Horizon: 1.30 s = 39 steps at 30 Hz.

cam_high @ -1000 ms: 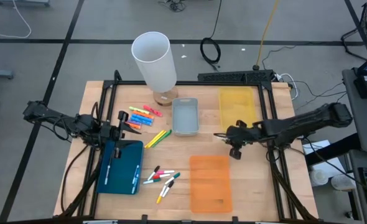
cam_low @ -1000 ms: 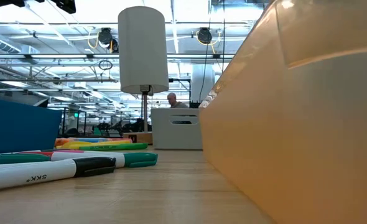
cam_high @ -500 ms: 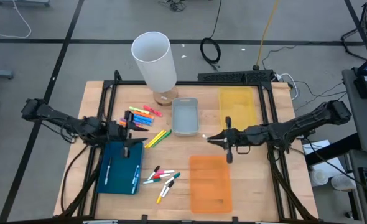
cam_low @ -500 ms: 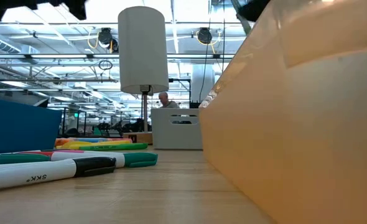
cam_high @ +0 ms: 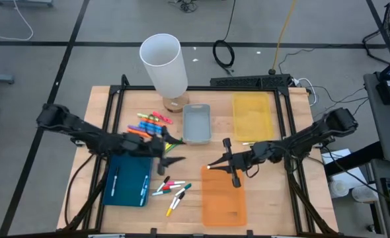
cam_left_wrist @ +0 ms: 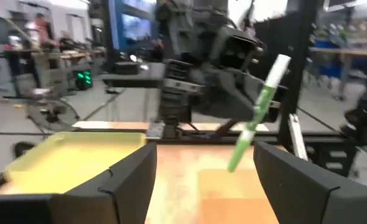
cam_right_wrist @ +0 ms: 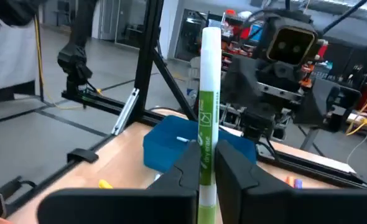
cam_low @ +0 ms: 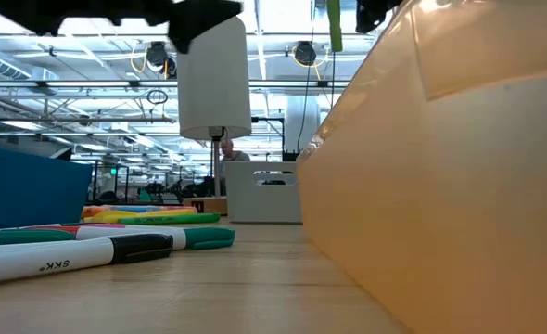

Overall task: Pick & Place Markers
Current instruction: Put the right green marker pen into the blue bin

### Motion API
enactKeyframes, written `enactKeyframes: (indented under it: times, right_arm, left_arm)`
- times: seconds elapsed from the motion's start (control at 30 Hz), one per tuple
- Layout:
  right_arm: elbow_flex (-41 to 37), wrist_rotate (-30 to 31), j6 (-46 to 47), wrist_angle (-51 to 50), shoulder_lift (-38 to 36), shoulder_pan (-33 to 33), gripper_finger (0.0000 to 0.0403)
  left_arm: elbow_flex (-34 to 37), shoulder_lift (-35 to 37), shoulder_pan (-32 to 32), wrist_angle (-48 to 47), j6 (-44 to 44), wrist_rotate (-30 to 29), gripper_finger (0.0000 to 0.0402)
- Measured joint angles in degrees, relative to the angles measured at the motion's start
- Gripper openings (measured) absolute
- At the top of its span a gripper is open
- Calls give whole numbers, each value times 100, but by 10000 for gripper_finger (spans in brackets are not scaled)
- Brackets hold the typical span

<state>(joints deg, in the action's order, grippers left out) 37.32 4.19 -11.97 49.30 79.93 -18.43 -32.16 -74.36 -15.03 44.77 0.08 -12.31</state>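
A green-and-white marker (cam_right_wrist: 208, 93) stands roughly upright in my right gripper (cam_high: 211, 166), which is shut on it above the orange tray's far edge. It also shows in the left wrist view as the marker (cam_left_wrist: 258, 106) and in the low view as the marker (cam_low: 334, 23). My left gripper (cam_high: 179, 150) is open and points level at the marker from the table's left, a short way off it. Neon markers (cam_high: 152, 123) lie at the far left. White-bodied markers (cam_high: 172, 188) lie to the right of the blue tray. My right gripper pinches the marker's green lower body (cam_right_wrist: 206, 146) between its two fingers. The fingers come level from the table's right and lie across the marker. The marker is lifted clear of the table, white end up and a little tilted; the fingers hide its lower end.
A blue tray (cam_high: 129, 180) sits near left, an orange tray (cam_high: 223, 198) near middle, a grey tray (cam_high: 196, 124) and a yellow tray (cam_high: 252, 114) farther back. A tall white cylinder (cam_high: 163, 63) stands at the far edge. A black frame (cam_high: 112, 119) runs along the table's edges.
Both grippers have moved toward the table's middle and toward each other. My right gripper has tipped from pointing down to level and rolled, bringing the marker upright. My left gripper has opened wide.
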Motion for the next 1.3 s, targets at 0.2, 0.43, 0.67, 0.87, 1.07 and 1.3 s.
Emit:
enactKeyframes:
  times: [0.2, 0.43, 0.67, 0.87, 1.07, 1.3]
  right_arm:
    - [0, 0, -327, 114, 39, -132, 13]
    - [2, 0, -389, 221, 38, -188, 13]
    - [1, 0, -317, 190, 36, -196, 13]
    - [2, -2, -308, 175, 36, -196, 13]
    - [2, -3, -246, 141, 36, -196, 13]
    - [2, 18, -252, 135, 34, -279, 13]
  left_arm:
    - [-867, -1188, -171, -7, 749, 342, 258]
    - [-1624, -1902, -209, 9, 831, 333, 240]
    - [-2207, -2610, -208, -8, 898, 336, 241]
    - [-2559, -2894, -196, -9, 1062, 340, 241]
    - [-2568, -2912, -194, -51, 1247, 329, 230]
    - [-2568, -2914, -194, 45, 1322, 350, 116]
